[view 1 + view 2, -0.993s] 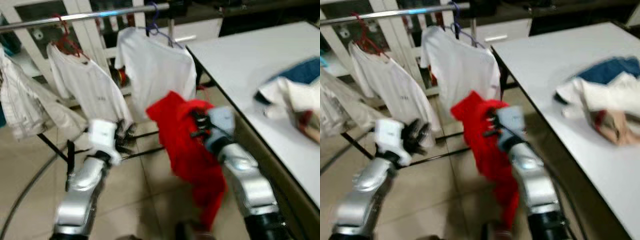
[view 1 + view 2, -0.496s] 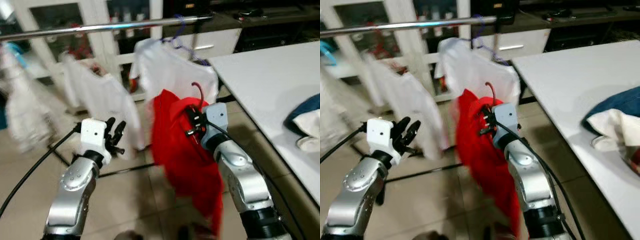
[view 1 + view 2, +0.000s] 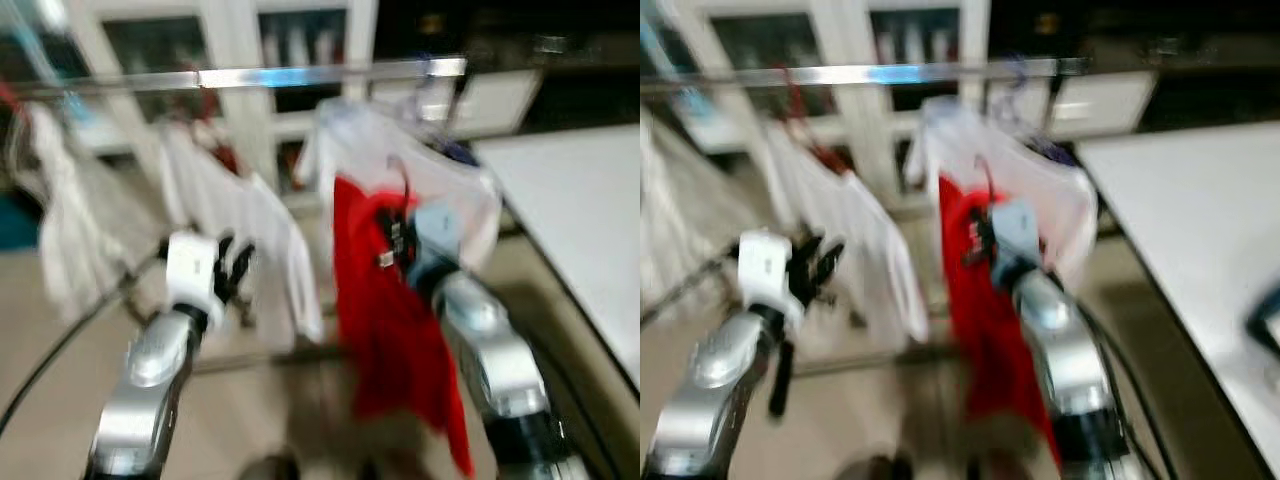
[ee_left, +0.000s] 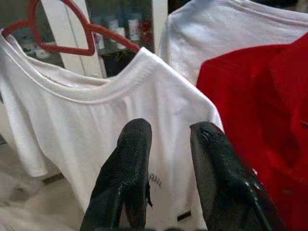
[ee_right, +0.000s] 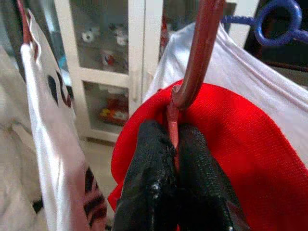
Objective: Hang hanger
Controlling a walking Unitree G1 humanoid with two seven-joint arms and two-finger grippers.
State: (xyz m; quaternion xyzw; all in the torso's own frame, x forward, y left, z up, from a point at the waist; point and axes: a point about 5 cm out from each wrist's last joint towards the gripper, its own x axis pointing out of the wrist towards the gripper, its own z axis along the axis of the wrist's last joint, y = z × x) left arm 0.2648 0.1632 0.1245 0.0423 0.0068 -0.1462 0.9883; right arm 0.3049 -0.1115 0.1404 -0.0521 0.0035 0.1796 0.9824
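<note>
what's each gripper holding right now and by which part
The right gripper pinches the red hanger at the base of its hook, just above the red garment's collar. The left gripper is open and holds nothing.

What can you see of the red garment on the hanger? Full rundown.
The red garment looks like knit fabric, draped on a dark red hanger whose stem rises from its neckline. The right tool is shut on that stem just above the collar, holding the garment up below the metal rail, not yet hooked. It hangs long and limp beside the right arm, in front of a white shirt on a blue hanger. The head views are blurred, so finer detail is unclear.
</note>
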